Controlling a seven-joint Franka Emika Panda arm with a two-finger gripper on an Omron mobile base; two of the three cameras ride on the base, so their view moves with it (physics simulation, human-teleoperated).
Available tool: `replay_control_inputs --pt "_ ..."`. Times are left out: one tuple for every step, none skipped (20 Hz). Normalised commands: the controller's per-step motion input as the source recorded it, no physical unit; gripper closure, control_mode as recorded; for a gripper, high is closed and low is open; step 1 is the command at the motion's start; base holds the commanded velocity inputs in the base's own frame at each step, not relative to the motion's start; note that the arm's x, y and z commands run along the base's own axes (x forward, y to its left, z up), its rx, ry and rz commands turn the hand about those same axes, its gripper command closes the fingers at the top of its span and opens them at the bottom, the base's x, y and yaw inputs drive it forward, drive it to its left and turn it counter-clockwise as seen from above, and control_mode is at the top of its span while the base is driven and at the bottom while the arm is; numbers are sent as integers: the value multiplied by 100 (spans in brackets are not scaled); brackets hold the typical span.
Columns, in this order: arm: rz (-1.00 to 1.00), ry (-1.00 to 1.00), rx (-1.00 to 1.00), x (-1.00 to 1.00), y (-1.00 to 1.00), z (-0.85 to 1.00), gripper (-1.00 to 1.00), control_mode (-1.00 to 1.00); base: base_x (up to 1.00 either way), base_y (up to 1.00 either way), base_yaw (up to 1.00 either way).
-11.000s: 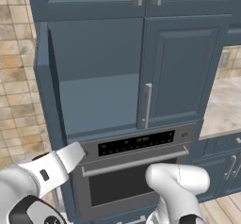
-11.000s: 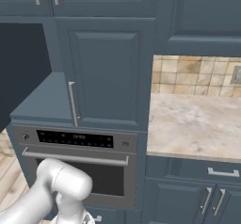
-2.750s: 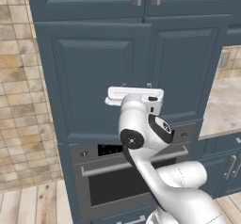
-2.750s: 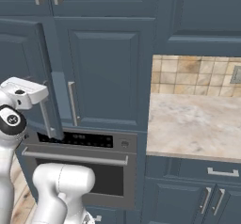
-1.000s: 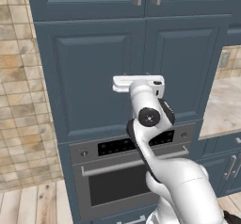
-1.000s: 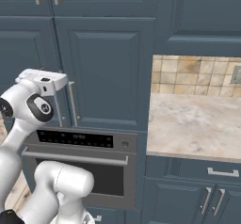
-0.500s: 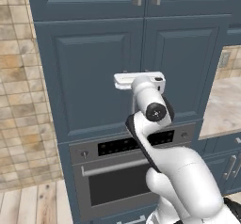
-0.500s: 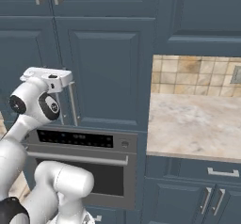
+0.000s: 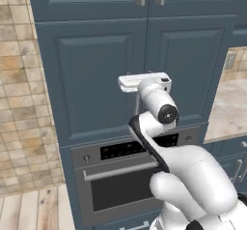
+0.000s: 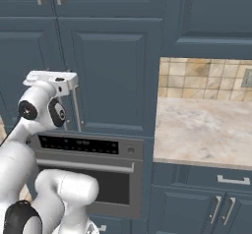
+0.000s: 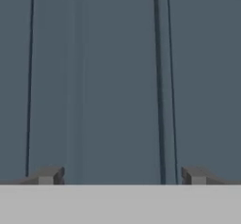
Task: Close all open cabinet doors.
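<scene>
Cabinet doors [image 9: 91, 79] shut flush; hand [image 11: 121, 175] (fingers apart) faces them, empty.

1. I see a built-in oven [image 9: 120, 180] with a black glass door and a steel bar handle [image 10: 93, 166].
2. A beige tiled wall [image 9: 21, 108] sits left of it, above wood flooring [image 9: 34, 209].
3. A marble countertop [image 10: 202, 130] lies right, below a tiled backsplash [image 10: 206, 80].

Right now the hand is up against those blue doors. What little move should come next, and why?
Probably a small pull straight back. The left cabinet door above the oven looks flush with the right cabinet door, and the open gripper sits right at the panel, holding nothing, so the push seems done.
</scene>
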Motion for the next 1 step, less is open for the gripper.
replay_control_inputs --pt "7 1 0 18 -2 0 -100 -100 0 0 0"
